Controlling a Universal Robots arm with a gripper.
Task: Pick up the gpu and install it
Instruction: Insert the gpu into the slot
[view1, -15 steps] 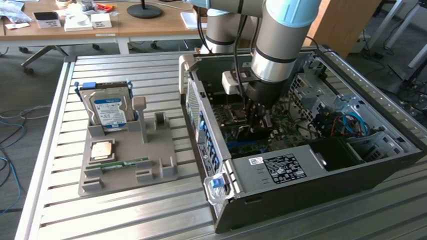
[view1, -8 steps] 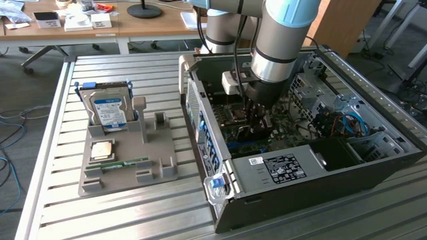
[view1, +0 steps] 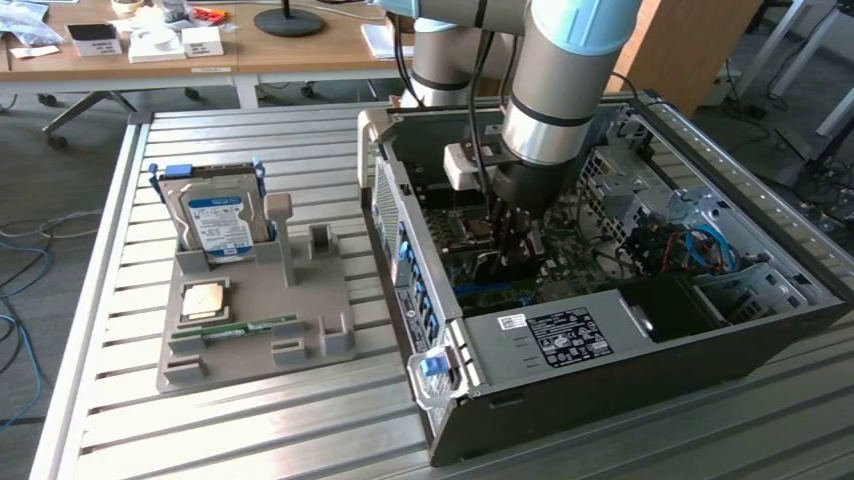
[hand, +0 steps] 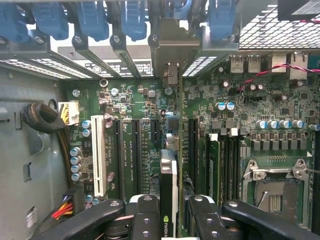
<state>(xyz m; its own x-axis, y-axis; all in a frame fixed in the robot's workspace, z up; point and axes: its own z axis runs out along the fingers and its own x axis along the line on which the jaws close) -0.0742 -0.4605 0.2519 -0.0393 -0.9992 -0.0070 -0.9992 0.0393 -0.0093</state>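
Jaws gripping gpu (hand: 168, 195) edge-on, narrow gap, card pinched betw them. Gpu hanging inside case (view1: 601, 370), just above mobo (hand: 140, 105), far end pointing toward rear slot covers (hand: 120, 47). Insert step in hand, I'm judging; card not looking seated yet. Seating calling for edge lining up w/ slot, straight push. Tray (view1: 254, 330) sitting on counter (view1: 267, 430), well apart.

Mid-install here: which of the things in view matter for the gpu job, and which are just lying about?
Job in hand: gpu, gripped in the tool; motherboard; computer case.
Lying about: hard drive, CPU chip, RAM stick, all on the grey tray.
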